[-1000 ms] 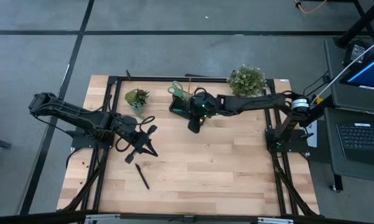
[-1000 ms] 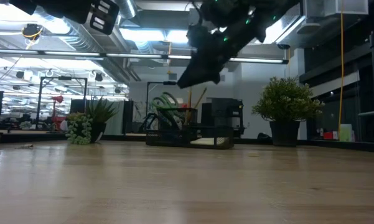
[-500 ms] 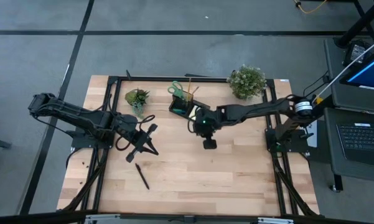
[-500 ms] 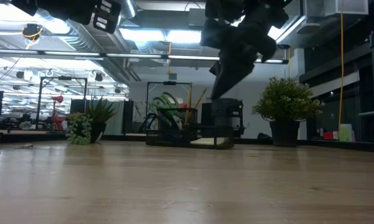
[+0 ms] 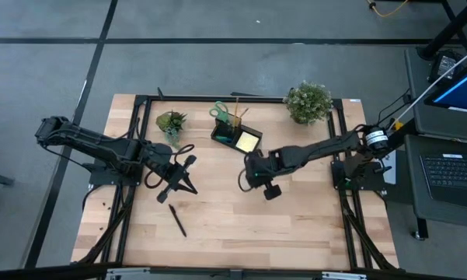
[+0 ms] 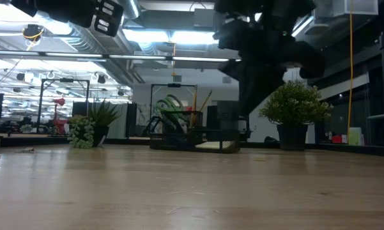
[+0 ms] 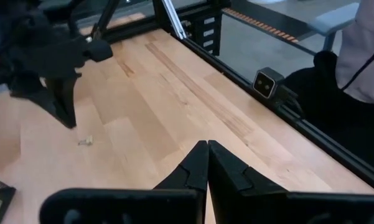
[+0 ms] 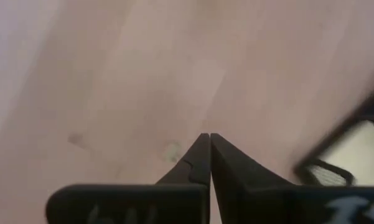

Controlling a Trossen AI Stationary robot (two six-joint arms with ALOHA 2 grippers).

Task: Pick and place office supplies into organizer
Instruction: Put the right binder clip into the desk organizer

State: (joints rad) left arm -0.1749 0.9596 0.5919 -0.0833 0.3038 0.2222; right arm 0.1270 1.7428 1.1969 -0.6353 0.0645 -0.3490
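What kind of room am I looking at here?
Probably a robotics lab or workshop: two robot arms mounted at a wooden table, a laptop beside it, and rows of benches under ceiling lights beyond.

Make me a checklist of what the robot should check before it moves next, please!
1. Right gripper empty: ok, fingertips meet with nothing between.
2. Left gripper empty: ok, shut on nothing.
3. Black pen easy to reach: ok, alone on the table in front of the left gripper.
4. Organizer upright: ok, scissors standing in its cup.
5. Yellow sticky-note pad put away: ok, in the tray.
6. Small piece by the right fingertips: cannot tell what it is.
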